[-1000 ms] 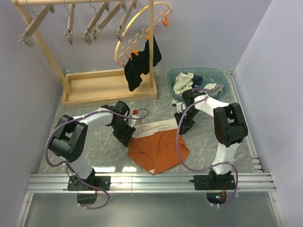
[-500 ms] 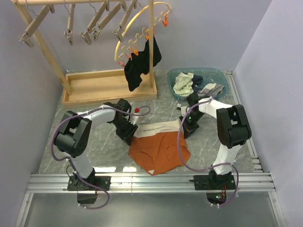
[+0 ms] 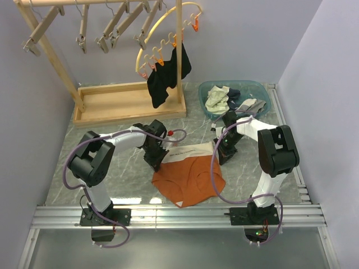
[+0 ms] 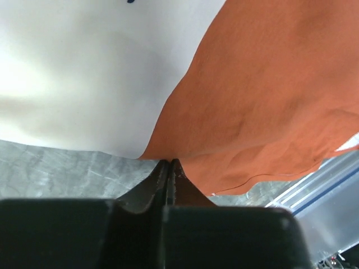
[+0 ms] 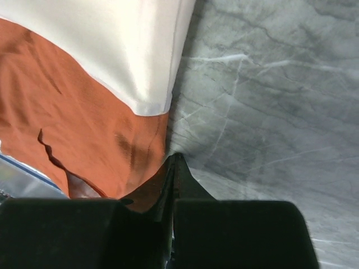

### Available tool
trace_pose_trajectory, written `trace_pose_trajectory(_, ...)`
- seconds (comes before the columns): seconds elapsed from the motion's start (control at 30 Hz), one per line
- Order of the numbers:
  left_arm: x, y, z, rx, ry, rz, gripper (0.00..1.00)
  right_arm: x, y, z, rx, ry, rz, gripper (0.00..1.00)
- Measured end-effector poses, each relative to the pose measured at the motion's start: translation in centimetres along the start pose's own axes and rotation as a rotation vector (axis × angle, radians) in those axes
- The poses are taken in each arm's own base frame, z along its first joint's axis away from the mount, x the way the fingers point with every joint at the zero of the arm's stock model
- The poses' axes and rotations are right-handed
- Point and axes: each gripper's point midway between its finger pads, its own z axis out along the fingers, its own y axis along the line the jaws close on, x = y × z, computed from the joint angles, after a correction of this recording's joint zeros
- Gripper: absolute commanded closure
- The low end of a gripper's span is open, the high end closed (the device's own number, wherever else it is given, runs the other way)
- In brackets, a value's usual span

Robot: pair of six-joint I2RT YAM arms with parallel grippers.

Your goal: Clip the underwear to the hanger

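The rust-orange underwear point(image 3: 189, 178) lies flat on the table between my arms, its off-white waistband point(image 3: 188, 151) on the far side. My left gripper point(image 3: 159, 158) is shut, its tips at the underwear's left edge just below the waistband point(image 4: 84, 73); in the left wrist view the orange cloth point(image 4: 269, 95) meets the tips point(image 4: 170, 162). My right gripper point(image 3: 223, 154) is shut at the underwear's right edge point(image 5: 78, 129), tips point(image 5: 175, 157) at the cloth beside the waistband point(image 5: 123, 50). The wooden clip hangers point(image 3: 115, 25) hang on the rack at the back left, far from both grippers.
The wooden rack point(image 3: 50, 53) stands on a tray base point(image 3: 126, 106) at the back left. A yellow hoop point(image 3: 162, 22) with orange pegs holds a black garment point(image 3: 165, 78). A blue basin point(image 3: 263, 92) with cream and grey clothes sits at the back right.
Both grippers have moved to the underwear's side edges. The left one shifted right, the right one shifted slightly towards the front right. The underwear has shifted a little to the right.
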Motion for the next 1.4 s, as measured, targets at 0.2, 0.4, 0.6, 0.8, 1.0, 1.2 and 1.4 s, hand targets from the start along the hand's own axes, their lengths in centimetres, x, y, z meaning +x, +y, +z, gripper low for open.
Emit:
trace_pose_trajectory(0.2, 0.1, 0.2, -0.1, -0.044, 0.003, 0.007, 1.0, 0.1, -0.6, -0.2, 0.036, -0.002, -0.004, 1.0)
trace_pose_trajectory(0.4, 1.0, 1.1, -0.6, -0.106, 0.015, 0.027, 1.0, 0.1, -1.2, -0.5, 0.064, -0.005, -0.018, 1.0)
trace_pose_trajectory(0.6, 1.5, 1.6, -0.8, -0.135, 0.025, 0.042, 1.0, 0.3, -0.6, -0.6, 0.038, -0.009, -0.026, 0.79)
trace_pose_trajectory(0.8, 1.5, 1.7, -0.9, -0.138, 0.027, 0.045, 0.99, -1.3, 1.4, -1.4, -0.032, -0.065, 0.015, 0.33)
trace_pose_trajectory(1.0, 1.5, 1.7, -0.9, -0.138, 0.027, 0.046, 0.99, -2.3, 3.4, -0.9, -0.028, -0.079, -0.009, 0.34)
trace_pose_trajectory(1.2, 1.5, 1.7, -0.9, -0.138, 0.027, 0.046, 0.98, -2.5, 4.5, 0.2, 0.012, -0.068, -0.046, 0.56)
trace_pose_trajectory(1.4, 1.6, 1.7, -0.9, -0.139, 0.028, 0.047, 1.0, -2.5, 3.0, 0.7, 0.064, -0.057, -0.015, 1.0)
